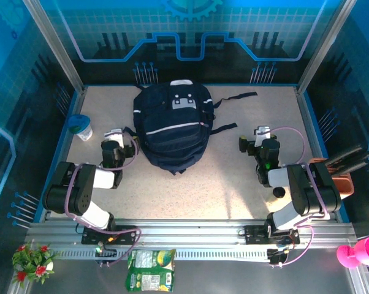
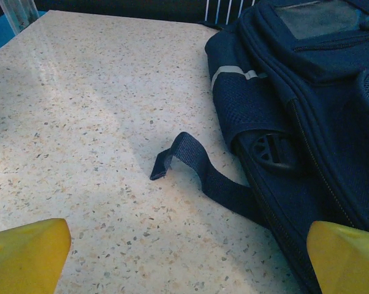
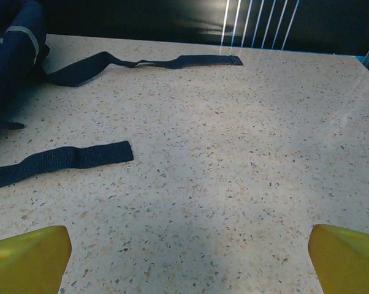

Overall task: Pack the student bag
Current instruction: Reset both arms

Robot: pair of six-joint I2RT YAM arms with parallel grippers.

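Speckled pale stone forms the surface, which is enclosed by blue-lit panels. At its left edge a cup with a blue rim is seen. Just right of it the left end effector is held low over the surface, released, with nothing between its yellow fingertips; a short strap of the bag is seen curled ahead of it. The bag is laid flat at the middle of the surface, toward the far side, with its white stripe facing up. Two long straps are spread out to its right. Further right the right end effector is held well apart from the bag, likewise released and empty, above bare surface. At the right edge an orange container is seen.
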